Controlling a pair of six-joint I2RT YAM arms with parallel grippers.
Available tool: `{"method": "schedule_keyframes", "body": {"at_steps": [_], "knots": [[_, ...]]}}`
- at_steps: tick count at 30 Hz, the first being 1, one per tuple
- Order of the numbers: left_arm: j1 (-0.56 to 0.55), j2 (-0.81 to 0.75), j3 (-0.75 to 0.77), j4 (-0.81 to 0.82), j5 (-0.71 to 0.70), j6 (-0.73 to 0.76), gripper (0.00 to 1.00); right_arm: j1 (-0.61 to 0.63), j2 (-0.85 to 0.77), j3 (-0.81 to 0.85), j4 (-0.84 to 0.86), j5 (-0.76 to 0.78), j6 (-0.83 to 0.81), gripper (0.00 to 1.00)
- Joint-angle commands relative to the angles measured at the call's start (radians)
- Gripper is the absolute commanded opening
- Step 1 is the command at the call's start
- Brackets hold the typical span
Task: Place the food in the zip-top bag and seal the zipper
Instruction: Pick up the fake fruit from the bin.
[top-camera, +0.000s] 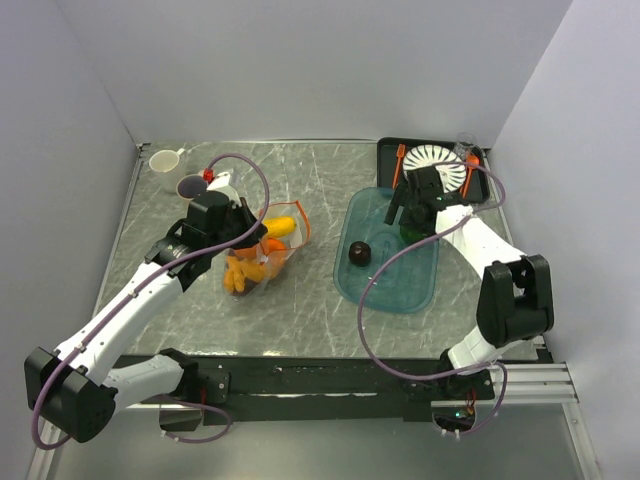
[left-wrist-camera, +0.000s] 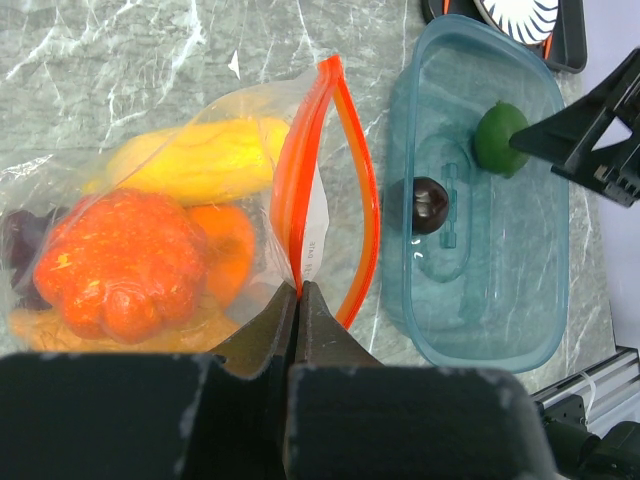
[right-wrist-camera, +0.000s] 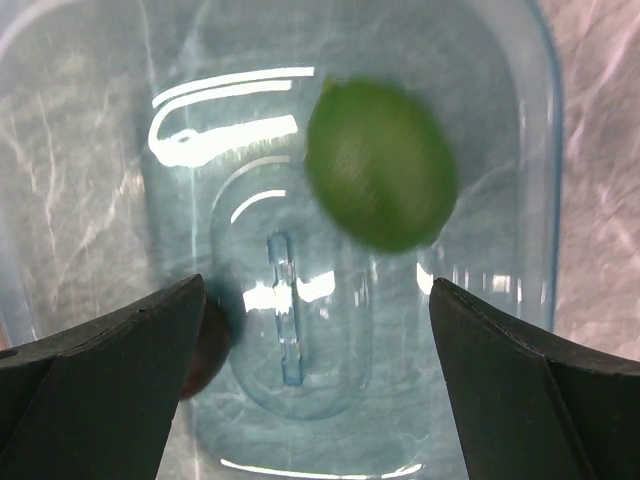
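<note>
The left gripper (left-wrist-camera: 298, 292) has its fingers pressed tight together on the zipper (left-wrist-camera: 366, 215), pinching one end of the orange-red strip. From that pinch the two halves of the strip bow apart into a loop. The mouth of the zip-top bag (left-wrist-camera: 250, 120) therefore gapes toward the teal tray (left-wrist-camera: 520, 320), which lies just beside it. Inside the clear plastic, away from the tray, sit a yellow piece (left-wrist-camera: 195, 160) and a red-orange piece (left-wrist-camera: 120, 260). An orange piece (left-wrist-camera: 228, 250) lies between the red-orange one and the mouth. Farthest from the tray are the dark purple grapes (left-wrist-camera: 18, 240), only partly in view.

The right gripper (right-wrist-camera: 315, 292) is spread as wide as it goes and holds nothing. It hangs over the inside of the tray, pointing down at its floor. The green fruit (right-wrist-camera: 380, 165) lies on that floor just ahead of the fingertips, in the half of the tray toward the black tray (top-camera: 386, 148). It is blurred in the right wrist view. In the left wrist view one black finger reaches its side, though whether they touch cannot be told. The dark round fruit (top-camera: 358, 253) also rests in the tray, near the long wall on the bag's side, apart from the green one.

The black tray stands just beyond the teal tray's far end and carries a white plate (top-camera: 437, 160). Everything rests on a marbled grey table (top-camera: 300, 310).
</note>
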Motion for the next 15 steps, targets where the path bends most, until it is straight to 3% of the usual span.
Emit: {"method": "schedule_keyframes", "body": {"at_steps": [1, 12, 15], "knots": [[-0.003, -0.008, 0.025, 0.015, 0.008, 0.012, 0.01, -0.025, 0.03, 0.094, -0.015, 0.024, -0.028, 1.0], [-0.003, -0.007, 0.022, 0.021, 0.009, 0.012, 0.01, -0.071, 0.145, 0.191, -0.042, -0.053, -0.088, 1.0], [-0.003, -0.004, 0.02, 0.021, 0.008, 0.01, 0.01, -0.088, 0.176, 0.203, -0.041, -0.095, -0.093, 0.95]]}}
